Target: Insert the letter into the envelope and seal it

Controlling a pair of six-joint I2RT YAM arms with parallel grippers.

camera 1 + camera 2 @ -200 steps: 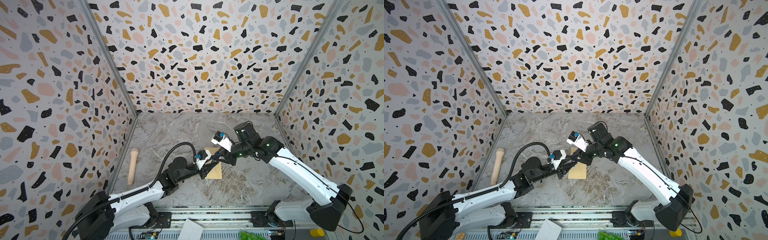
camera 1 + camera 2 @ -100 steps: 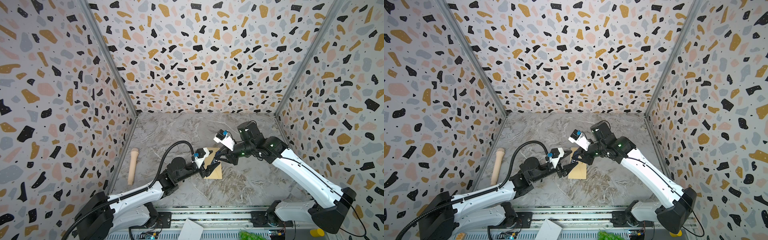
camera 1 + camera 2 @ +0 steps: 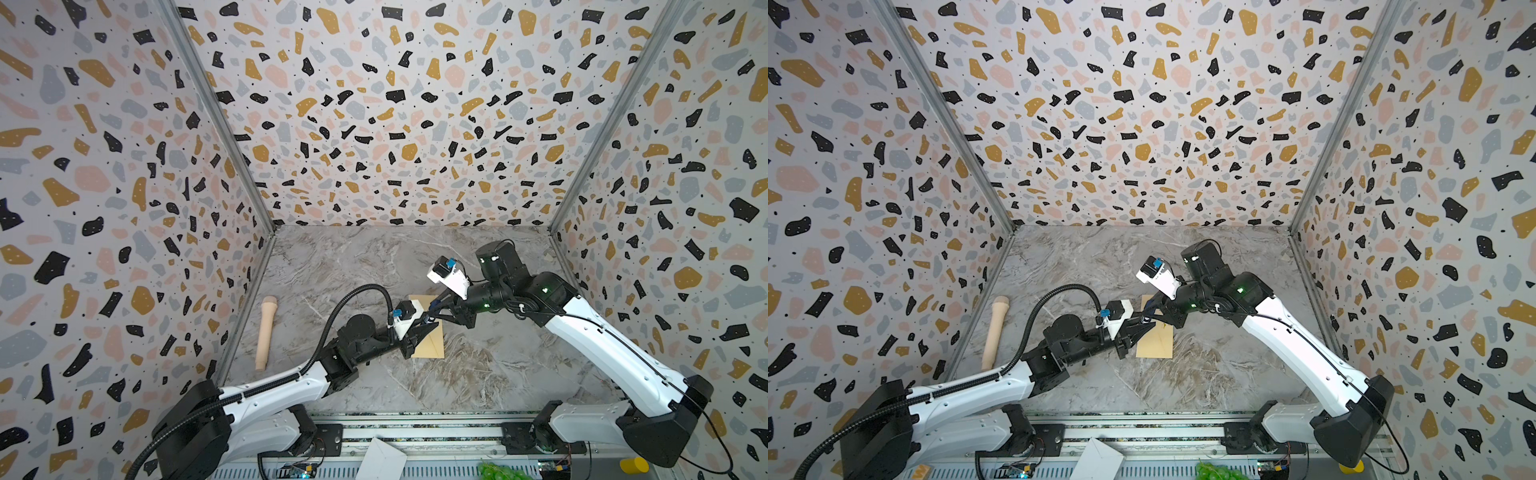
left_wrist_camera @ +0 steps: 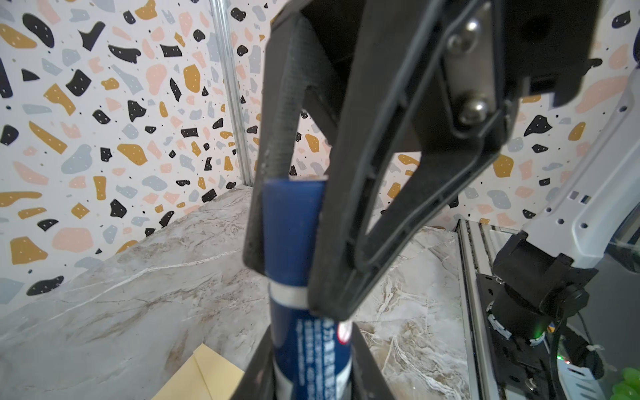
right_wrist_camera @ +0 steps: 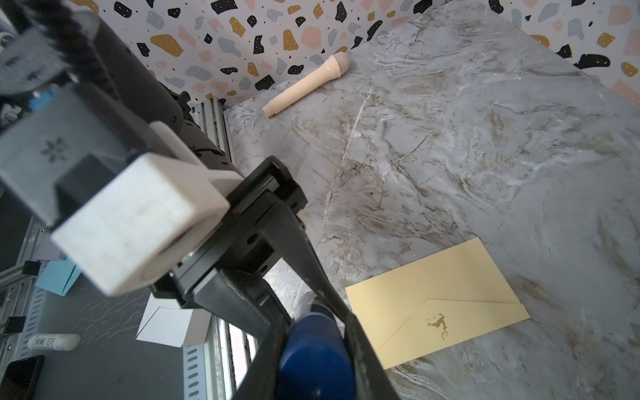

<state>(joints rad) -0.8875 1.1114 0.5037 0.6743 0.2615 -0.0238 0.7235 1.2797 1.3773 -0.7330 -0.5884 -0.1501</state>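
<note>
- Nearest the camera head, a white folded paper (image 3: 382, 461) lies on the front rail.
- Past it, the left gripper (image 3: 428, 322) reaches in from the left. Its fingers press on either side of a blue glue stick (image 4: 308, 353), gripping the printed tube.
- The right gripper (image 5: 313, 332) meets it from the right, clamped on the stick's dark blue cap (image 4: 292, 228), which sits on the tube.
- Under both, the envelope (image 5: 450, 287) lies flat on the marble table (image 3: 353, 266). Its flap is folded over, with a gold deer mark (image 5: 438, 323) at the tip; whether it is stuck down cannot be told.
- Level with it, a beige microphone-shaped object (image 3: 266, 332) lies by the left wall, well apart.
- Farthest stands the terrazzo back wall (image 3: 407, 124).
</note>
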